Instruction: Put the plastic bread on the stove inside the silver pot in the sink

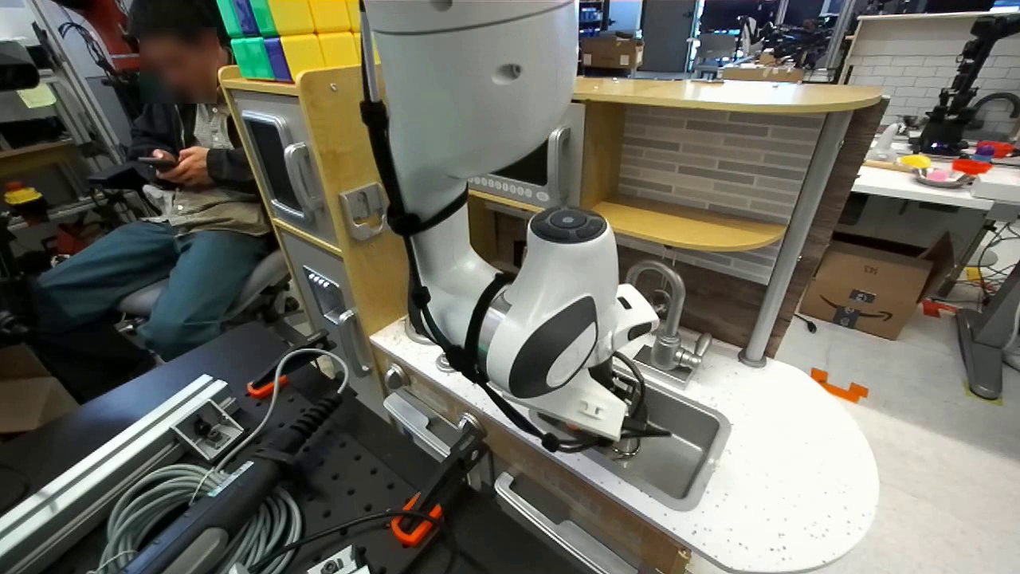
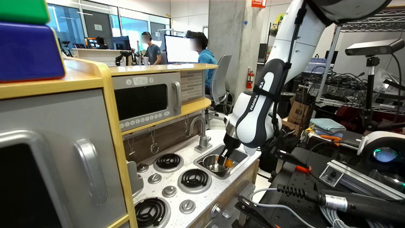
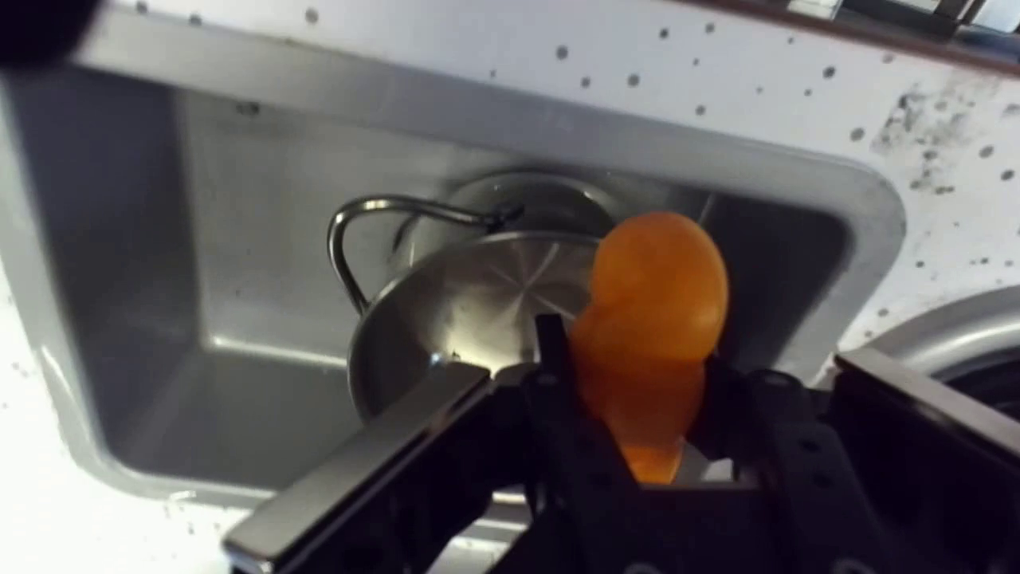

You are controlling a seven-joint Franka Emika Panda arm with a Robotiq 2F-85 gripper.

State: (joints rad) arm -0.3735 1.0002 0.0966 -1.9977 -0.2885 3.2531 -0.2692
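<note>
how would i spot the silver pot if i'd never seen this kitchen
Find the speckled white counter, then the grey rectangular sink set into it beside the burners. Inside sits the silver pot, below the gripper holding orange plastic bread. Unlike the rectangular sink and black-coiled burners, it is round, shiny and open-topped, with a looped metal handle.

Robot arm: "FRANKA", right of centre in an exterior view; above, partly under a black strap, "KA"
Red sign: "FIRE", top edge of an exterior view
Cardboard box: Amazon arrow logo, right side of an exterior view
</note>
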